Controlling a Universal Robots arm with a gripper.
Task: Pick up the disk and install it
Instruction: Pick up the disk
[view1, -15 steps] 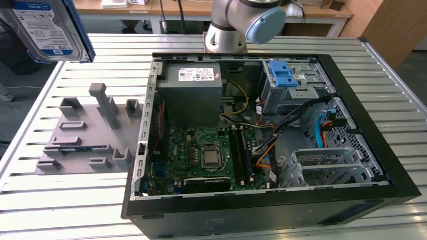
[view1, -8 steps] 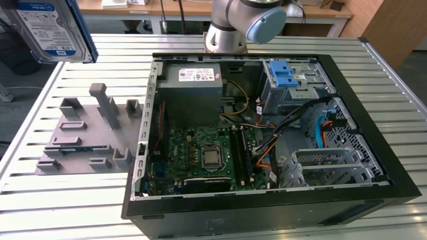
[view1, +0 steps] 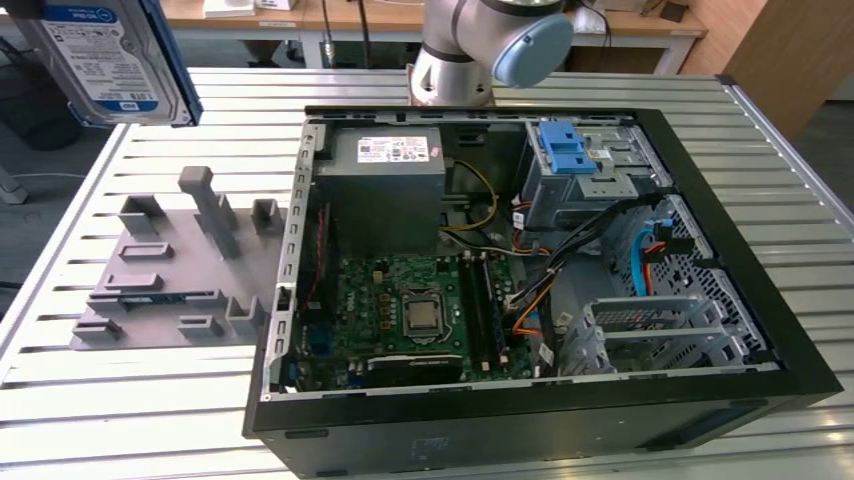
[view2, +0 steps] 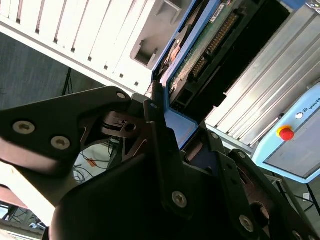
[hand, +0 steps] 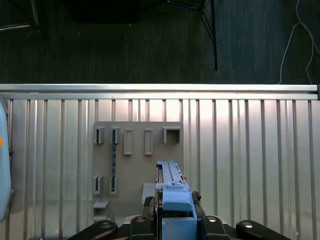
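Observation:
The disk, silver with a blue-and-white label and blue side rails, hangs high in the air at the exterior view's upper left, above the table's edge. In the first wrist view it stands edge-on, blue rail showing, with my gripper shut on it from both sides. In the second wrist view the black fingers clamp the disk, whose green circuit-board side shows. The grey holder plate lies on the table beneath the disk.
An open black computer case lies on the slatted metal table, with a blue-latched drive bay, a grey power supply and the motherboard inside. The grey holder plate sits to the case's left in the exterior view. The arm's base stands behind the case.

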